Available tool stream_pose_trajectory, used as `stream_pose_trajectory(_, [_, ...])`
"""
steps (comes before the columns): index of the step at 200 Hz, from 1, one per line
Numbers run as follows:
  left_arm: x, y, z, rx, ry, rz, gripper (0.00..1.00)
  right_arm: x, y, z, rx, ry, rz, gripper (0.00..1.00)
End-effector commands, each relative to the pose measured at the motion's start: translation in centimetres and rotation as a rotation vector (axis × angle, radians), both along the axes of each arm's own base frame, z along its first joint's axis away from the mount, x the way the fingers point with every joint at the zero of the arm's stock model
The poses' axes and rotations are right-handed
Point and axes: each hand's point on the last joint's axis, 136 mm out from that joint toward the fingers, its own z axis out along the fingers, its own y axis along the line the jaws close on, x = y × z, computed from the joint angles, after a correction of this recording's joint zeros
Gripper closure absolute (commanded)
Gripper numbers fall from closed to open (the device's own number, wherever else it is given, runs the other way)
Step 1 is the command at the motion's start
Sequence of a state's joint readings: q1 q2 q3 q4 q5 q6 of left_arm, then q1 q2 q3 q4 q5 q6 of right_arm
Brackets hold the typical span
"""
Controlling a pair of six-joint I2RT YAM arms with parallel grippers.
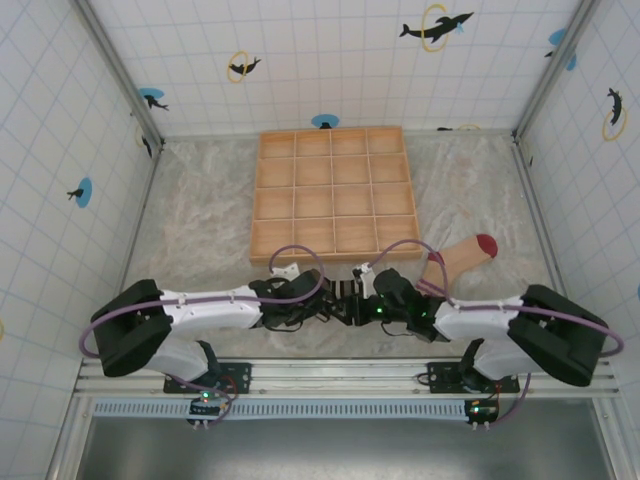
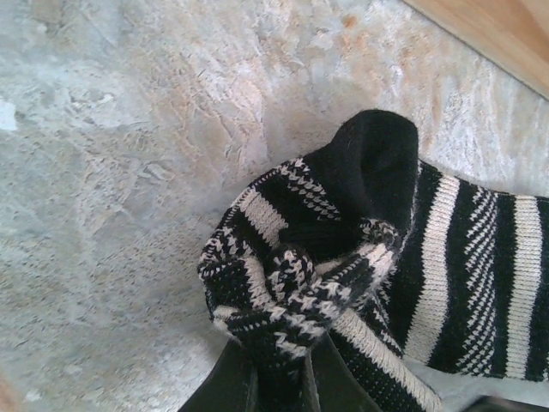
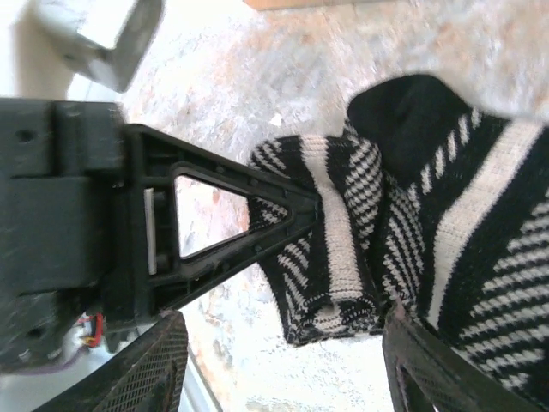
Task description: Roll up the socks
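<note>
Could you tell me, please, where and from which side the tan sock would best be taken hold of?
Probably at its cuff end, from above. The tan sock lies flat and diagonal on the table, with the cuff toward the near edge and the red toe pointing away to the far right.

tabletop point(image 1: 200, 240): wore a mottled grey-white cover | wooden tray point(image 1: 332, 187): four-by-four grid, lay flat near the far wall | walls point(image 1: 330, 70): white tiles, dolphin stickers point(image 1: 436, 28) | metal rail point(image 1: 340, 375): ran along near edge
</note>
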State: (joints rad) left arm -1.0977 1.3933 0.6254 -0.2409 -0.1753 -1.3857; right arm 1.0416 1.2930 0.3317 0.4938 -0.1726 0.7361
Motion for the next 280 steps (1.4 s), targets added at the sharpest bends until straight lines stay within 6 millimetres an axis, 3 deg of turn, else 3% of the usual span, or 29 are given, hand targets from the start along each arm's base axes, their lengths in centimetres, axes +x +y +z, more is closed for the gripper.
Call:
stream_pose_trajectory(1, [-1.5,1.3,-0.4,0.054,0.08,-0.021,1.0,1.5,-2.5,-0.7,-0.248,-0.26,-0.02,0.37])
stream_pose_trajectory(49, [-1.7,1.0,0.9,0.025,0.086,-0.024,1.0,0.3,-2.5,0.8,-0.292,-0.64,0.064,0.36])
stream_pose_trajectory(104, [-1.9,1.4,1.0,0.023,0.088,-0.01,1.0,-2.8,0.8,1.4,-0.285,-0.964,0.244,0.34])
stream_pose_trajectory(174, [-2.2,1.7,0.3,0.03,0.103,-0.011,1.0,-4.4,5.5,0.7,-0.256,-1.02,0.291,0.35])
stream_pose_trajectory(236, [-2.5,2.1,0.1,0.022,0.108,-0.005,1.0,-3.2,5.6,0.1,-0.3,-1.037,0.203,0.38])
stream_pose_trajectory(280, [-2.4,2.0,0.2,0.012,0.103,-0.006,1.0,-2.8,5.6,-2.6,-0.362,-0.999,0.224,0.4])
